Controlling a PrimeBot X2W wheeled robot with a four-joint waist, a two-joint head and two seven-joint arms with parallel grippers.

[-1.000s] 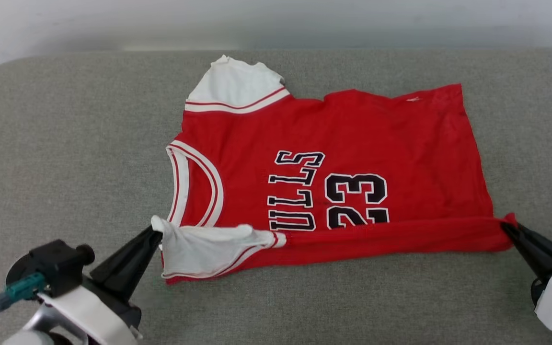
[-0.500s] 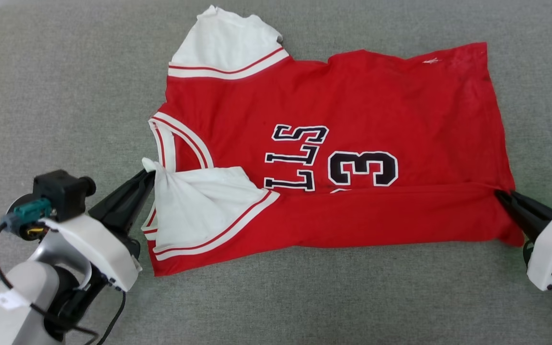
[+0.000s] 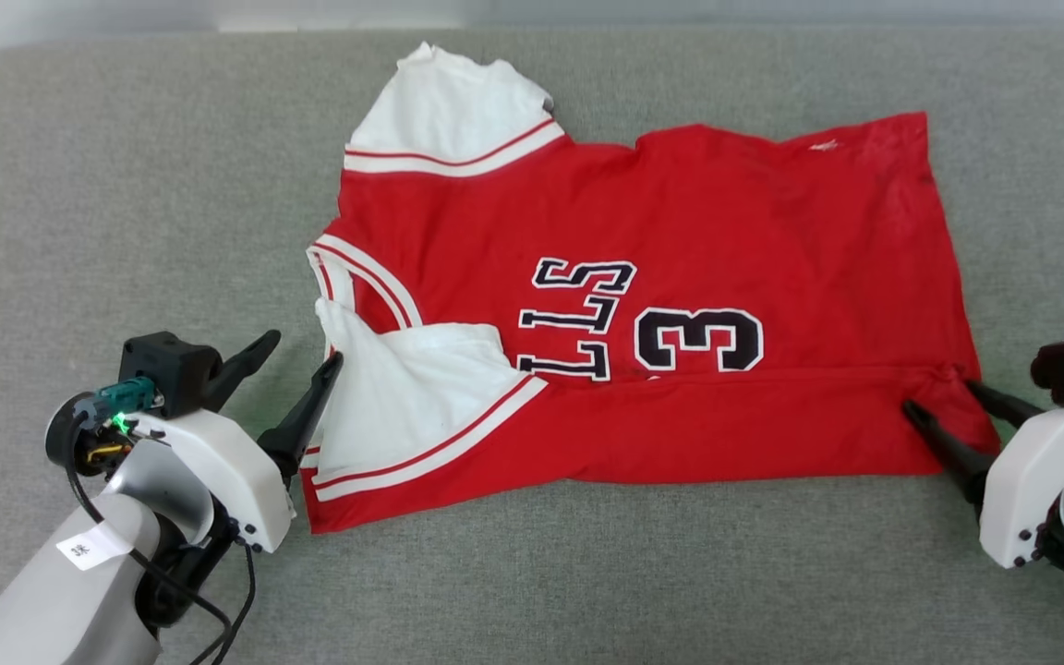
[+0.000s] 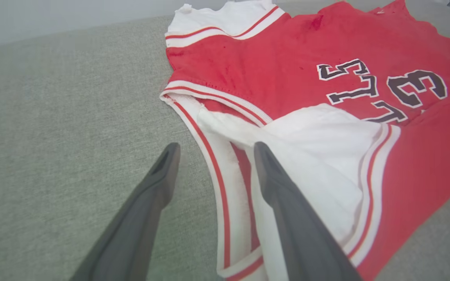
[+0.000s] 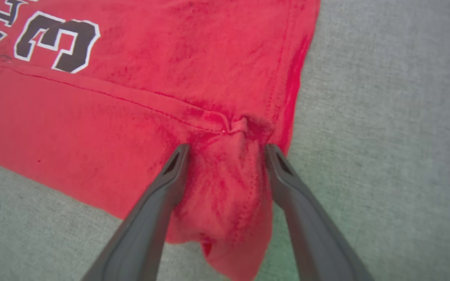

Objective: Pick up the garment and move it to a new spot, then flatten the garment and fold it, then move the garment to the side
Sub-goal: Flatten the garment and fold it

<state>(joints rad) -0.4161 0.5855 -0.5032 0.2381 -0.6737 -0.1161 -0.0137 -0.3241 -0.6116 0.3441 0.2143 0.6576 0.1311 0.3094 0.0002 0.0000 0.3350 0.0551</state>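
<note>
Head view: finds the garment (image 3: 661,305) lying on the grey cushion (image 3: 126,185), collar toward 9 o'clock, hem toward 3, its near edge folded up over the print. Shows the left gripper (image 3: 303,349) at 8 o'clock and the right gripper (image 3: 942,397) at 4 — both spread wide, gripping nothing, likely stationed at the fold's two ends to lay it evenly. Left wrist view: puts one finger over the white sleeve (image 4: 326,156), the other over bare cushion. Right wrist view: straddles the puckered hem corner (image 5: 240,128) — no pinch.
</note>
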